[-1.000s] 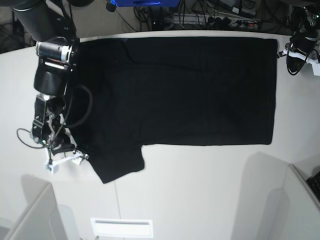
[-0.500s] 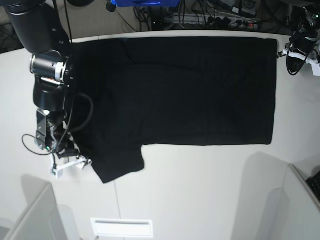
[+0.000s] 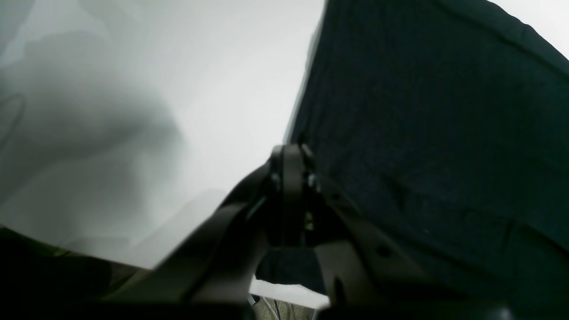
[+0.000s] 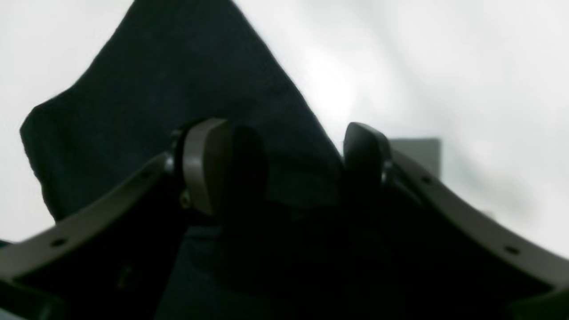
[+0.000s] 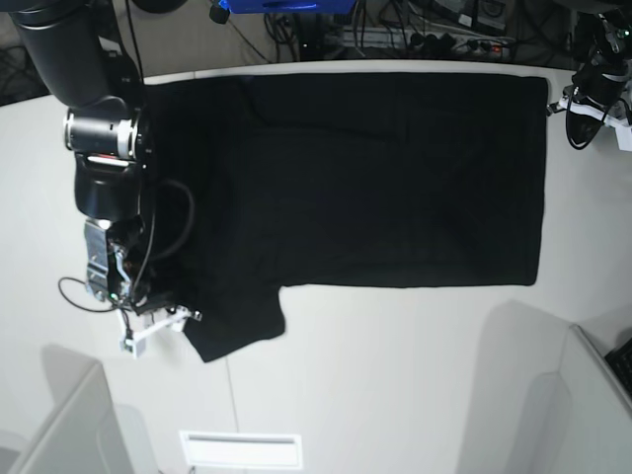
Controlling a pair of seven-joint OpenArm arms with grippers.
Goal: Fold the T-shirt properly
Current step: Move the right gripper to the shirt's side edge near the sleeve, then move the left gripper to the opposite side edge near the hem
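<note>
The black T-shirt (image 5: 375,178) lies spread flat on the white table, plain side up, one short sleeve (image 5: 232,321) pointing to the front left. My right gripper (image 5: 168,318) is low at that sleeve's left edge. In the right wrist view its jaws (image 4: 284,160) stand open, with the sleeve cloth (image 4: 178,80) running between the fingers (image 4: 206,164). My left gripper (image 5: 578,104) hangs at the far right, just off the shirt's back corner. The left wrist view shows it (image 3: 289,160) shut, empty, beside the shirt's hem (image 3: 444,133).
The bare white table (image 5: 395,375) stretches in front of the shirt. Cables and power strips (image 5: 415,35) lie behind the back edge. Grey partitions rise at the front left (image 5: 59,425) and front right (image 5: 592,395). A white slotted plate (image 5: 240,449) sits at the front.
My right arm has slid to the right and nearer the front, bringing its gripper up to the sleeve's edge, and its jaws have narrowed. The left arm and the shirt have not moved.
</note>
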